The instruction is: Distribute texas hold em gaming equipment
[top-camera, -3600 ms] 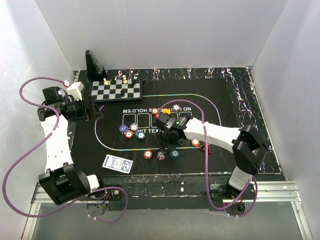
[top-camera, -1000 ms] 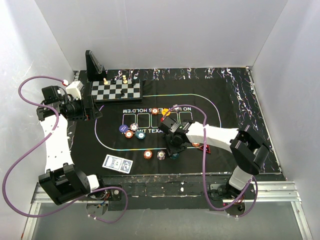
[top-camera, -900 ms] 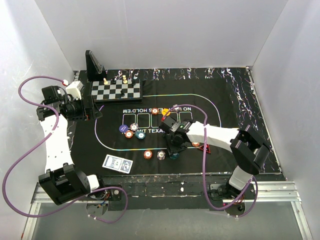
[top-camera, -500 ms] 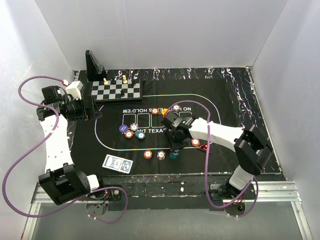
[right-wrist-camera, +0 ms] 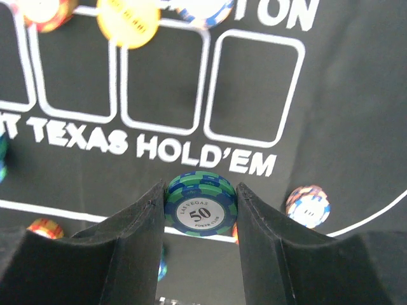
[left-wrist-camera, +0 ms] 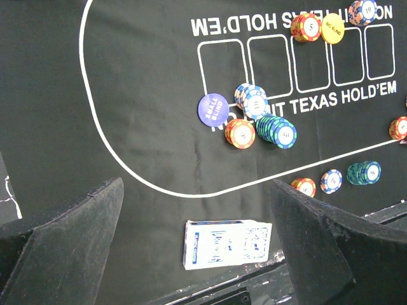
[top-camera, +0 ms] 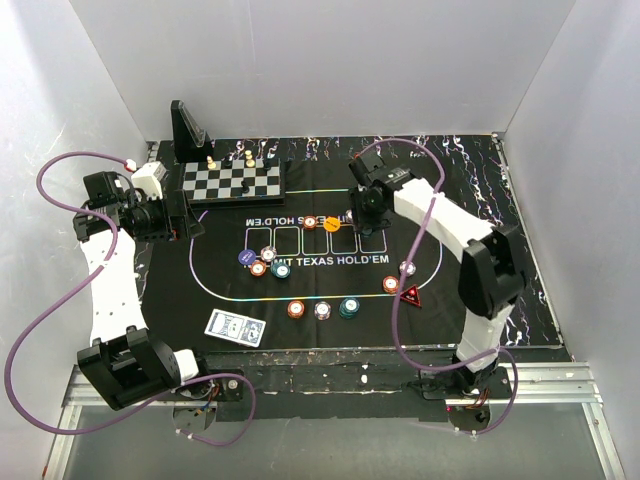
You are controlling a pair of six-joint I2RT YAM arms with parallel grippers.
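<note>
**Right gripper pinches a teal 50 chip above the mat**

The right gripper (right-wrist-camera: pixel 200 189) is clamped on a teal chip (right-wrist-camera: pixel 200 206) marked 50. Its 2 fingers (right-wrist-camera: pixel 137 244) press the chip's rim from either side and hold it up off the black mat (right-wrist-camera: pixel 254 82). In the top view this gripper (top-camera: pixel 372 220) hangs over the far right of the printed oval, just right of the yellow disc (top-camera: pixel 331 224) and an orange chip (top-camera: pixel 310 222).

Nearer, by the oval's right curve, lie a white chip (top-camera: pixel 407 267), another orange chip (top-camera: pixel 391 285) and the red triangular marker (top-camera: pixel 410 295). 3 more chips sit in a row (top-camera: pixel 321 309) along the oval's near line.

The left gripper (top-camera: pixel 186 222) is spread wide at the mat's left edge, just near of the chessboard (top-camera: pixel 232 181). Its wrist view shows the blue disc (left-wrist-camera: pixel 212 108) just beside a cluster of 3 chip stacks (left-wrist-camera: pixel 261 121). The deck of playing cards (left-wrist-camera: pixel 226 244) lies face down at the mat's near edge.
</note>
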